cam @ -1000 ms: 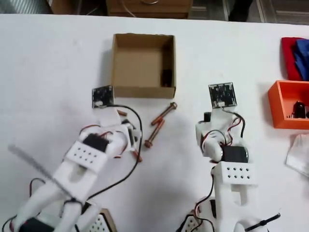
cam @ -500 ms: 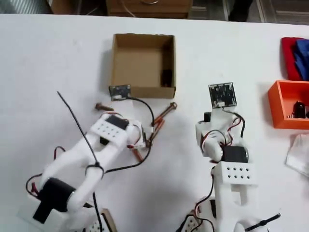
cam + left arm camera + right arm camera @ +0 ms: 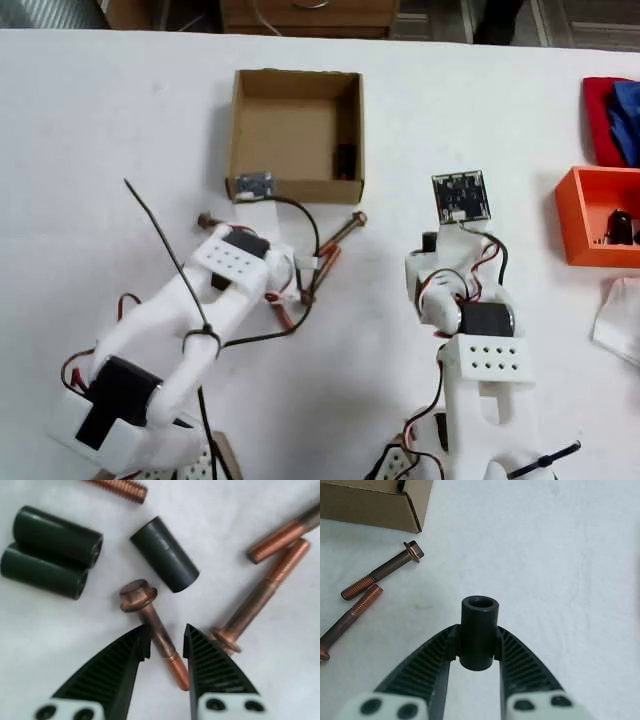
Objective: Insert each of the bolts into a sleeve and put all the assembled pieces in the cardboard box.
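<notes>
My left gripper (image 3: 166,639) is open, its fingers straddling the shaft of a copper bolt (image 3: 150,622) lying on the white table. Three black sleeves lie just beyond it: two side by side (image 3: 50,530) and one apart (image 3: 165,554). More bolts (image 3: 265,595) lie beside them. My right gripper (image 3: 477,641) is shut on an upright black sleeve (image 3: 479,615), held right of two bolts (image 3: 340,235) and near the cardboard box (image 3: 250,130). Something dark (image 3: 345,160) lies in the box's corner. The left arm (image 3: 230,262) covers the loose sleeves in the high view.
An orange bin (image 3: 598,250) stands at the right edge, with red and blue cloth (image 3: 610,115) behind it and a white crumpled sheet (image 3: 620,315) in front. The right arm (image 3: 470,320) stands right of the bolts.
The left arm has swung right and forward, toward the box and the bolts, bringing its gripper over a bolt. The right arm has kept still with its sleeve.
</notes>
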`<action>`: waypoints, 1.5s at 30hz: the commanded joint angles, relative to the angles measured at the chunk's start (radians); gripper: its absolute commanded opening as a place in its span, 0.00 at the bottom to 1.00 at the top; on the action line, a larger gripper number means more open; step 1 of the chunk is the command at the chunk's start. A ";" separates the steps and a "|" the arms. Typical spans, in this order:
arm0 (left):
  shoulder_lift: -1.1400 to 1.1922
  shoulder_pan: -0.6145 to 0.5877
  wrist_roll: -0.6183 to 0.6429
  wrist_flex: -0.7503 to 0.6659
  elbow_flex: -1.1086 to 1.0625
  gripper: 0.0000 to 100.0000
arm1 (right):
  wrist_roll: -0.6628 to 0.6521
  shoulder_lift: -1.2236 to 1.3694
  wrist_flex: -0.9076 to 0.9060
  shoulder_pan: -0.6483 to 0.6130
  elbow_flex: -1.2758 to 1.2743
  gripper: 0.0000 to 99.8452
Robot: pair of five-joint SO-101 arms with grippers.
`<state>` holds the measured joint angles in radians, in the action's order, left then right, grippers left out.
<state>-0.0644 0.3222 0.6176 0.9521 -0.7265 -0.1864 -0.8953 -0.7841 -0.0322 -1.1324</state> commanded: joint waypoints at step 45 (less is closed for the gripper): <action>-0.002 -0.048 -0.232 0.026 0.061 0.03 | 0.005 -0.035 0.019 0.002 0.008 0.02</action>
<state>-0.0583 0.2286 0.4810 0.9459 -0.7050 -0.1864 -0.8953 -0.7841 -0.0322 -1.1324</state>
